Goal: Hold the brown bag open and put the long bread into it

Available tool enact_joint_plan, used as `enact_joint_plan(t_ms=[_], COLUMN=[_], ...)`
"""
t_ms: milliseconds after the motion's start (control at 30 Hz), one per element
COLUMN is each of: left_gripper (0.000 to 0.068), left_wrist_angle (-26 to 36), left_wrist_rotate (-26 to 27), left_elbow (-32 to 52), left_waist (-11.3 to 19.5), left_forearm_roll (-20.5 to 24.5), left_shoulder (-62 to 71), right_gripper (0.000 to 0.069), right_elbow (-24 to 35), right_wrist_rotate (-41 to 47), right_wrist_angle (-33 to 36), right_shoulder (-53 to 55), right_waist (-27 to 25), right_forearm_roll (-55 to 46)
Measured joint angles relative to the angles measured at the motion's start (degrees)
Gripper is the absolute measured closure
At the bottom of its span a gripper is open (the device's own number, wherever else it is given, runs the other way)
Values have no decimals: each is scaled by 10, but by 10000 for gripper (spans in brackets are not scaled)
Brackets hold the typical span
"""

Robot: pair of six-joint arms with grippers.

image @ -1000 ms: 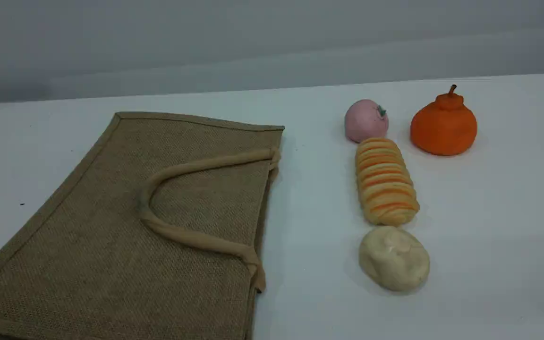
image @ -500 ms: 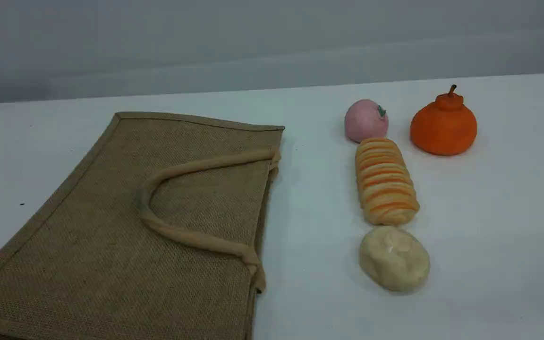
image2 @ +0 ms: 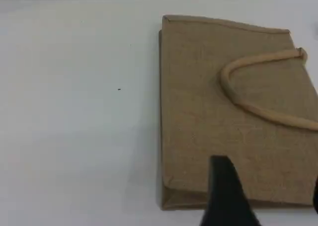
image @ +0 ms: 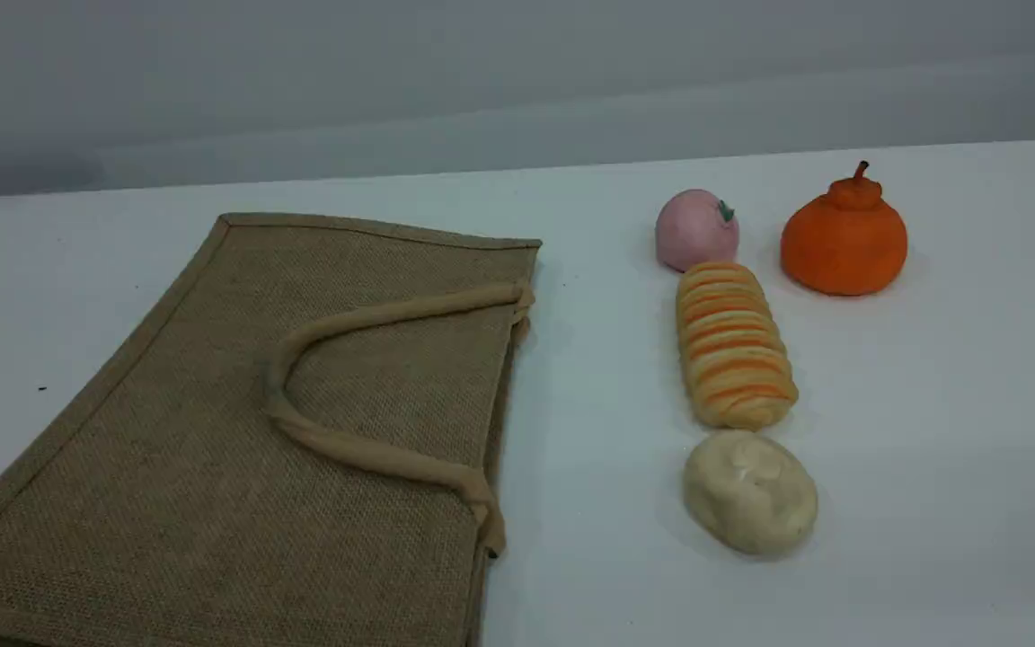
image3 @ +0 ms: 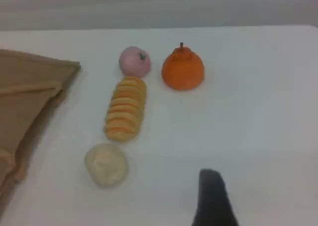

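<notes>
Both pincers hang empty: the left pincer [image2: 268, 196] spread wide above the flat brown bag [image: 302, 431], the right pincer's [image3: 213, 201] gap unclear.

White table [image: 931, 449] carries five things. Brown bag [image: 302, 431] lies flat, beige handle [image: 365, 454] folded on top — below and ahead of the left pincer [image2: 271, 196]. Ahead-left of the right pincer [image3: 213, 201], a row: cream round bun [image: 749, 491] nearest, long bread [image: 733, 343] just beyond it, pink fruit [image: 695, 229] touching the bread's far end. Orange fruit [image: 844, 235] farthest — straight ahead, beside the pink one.
</notes>
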Motion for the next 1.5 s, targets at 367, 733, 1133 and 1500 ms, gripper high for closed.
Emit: enact_joint_plan(t_ms=[367, 733, 1133, 1500], left_gripper=[304, 304, 304, 304], left_wrist_angle=[0, -98, -288, -374], left_wrist_rotate=[0, -4, 12, 61], left_elbow=[0, -97, -144, -237], left_waist=[0, 0, 0, -5], left_forearm_roll=[0, -30, -69, -170], left_shoulder=[0, 207, 583, 911], right_gripper=[290, 290, 290, 290], right_elbow=[0, -24, -24, -28], right_wrist_rotate=[0, -78, -323, -533], right_wrist_angle=[0, -85, -302, -359], right_shoulder=[0, 122, 458, 722], right_waist=[0, 0, 0, 0], right_forearm_roll=[0, 114, 388, 637])
